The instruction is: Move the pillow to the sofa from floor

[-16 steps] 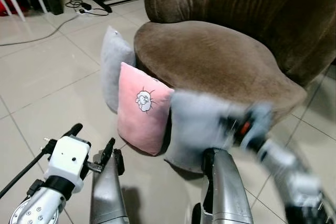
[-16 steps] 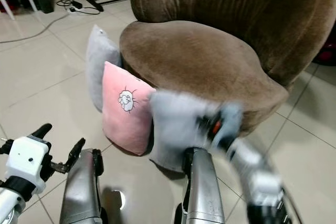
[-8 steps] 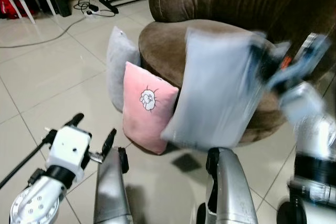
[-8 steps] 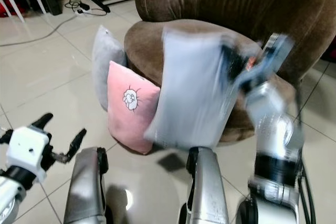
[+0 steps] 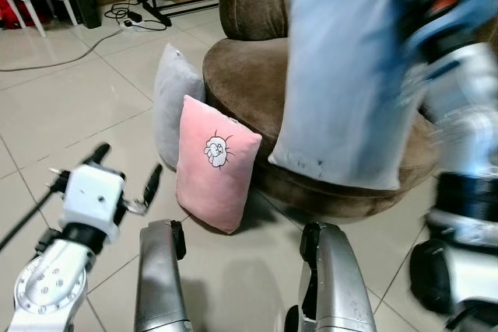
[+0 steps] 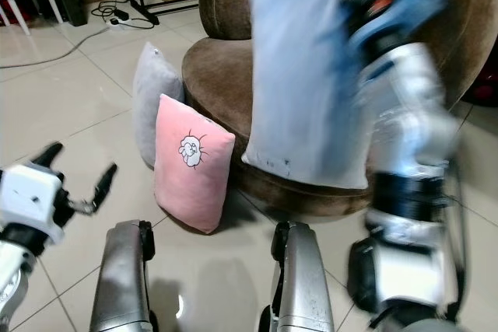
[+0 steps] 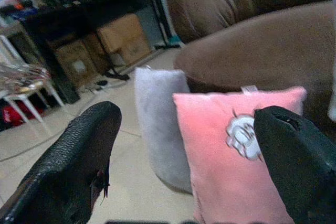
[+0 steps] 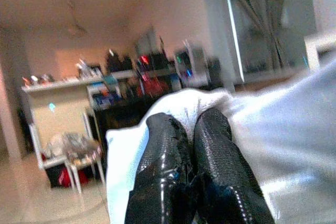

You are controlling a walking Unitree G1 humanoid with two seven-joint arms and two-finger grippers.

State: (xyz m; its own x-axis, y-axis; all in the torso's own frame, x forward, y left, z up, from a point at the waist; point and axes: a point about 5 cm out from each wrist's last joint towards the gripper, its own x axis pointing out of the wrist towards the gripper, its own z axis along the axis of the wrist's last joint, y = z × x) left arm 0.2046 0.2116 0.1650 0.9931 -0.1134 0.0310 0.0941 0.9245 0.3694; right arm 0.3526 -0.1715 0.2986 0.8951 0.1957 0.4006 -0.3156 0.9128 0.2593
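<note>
While the right end effector (image 8: pixel 191 145) clenches the top edge of the light blue pillow (image 5: pixel 350 75), the pillow hangs in the air over the front edge of the brown sofa (image 5: pixel 249 75), blurred. Left end effector (image 5: pixel 124 176) hovers low over the floor (image 5: pixel 70 106), fingers spread, gripping nothing. Pink pillow (image 5: pixel 214 162) and grey pillow (image 5: pixel 171 103) stand on the floor, leaning against the sofa's front.
</note>
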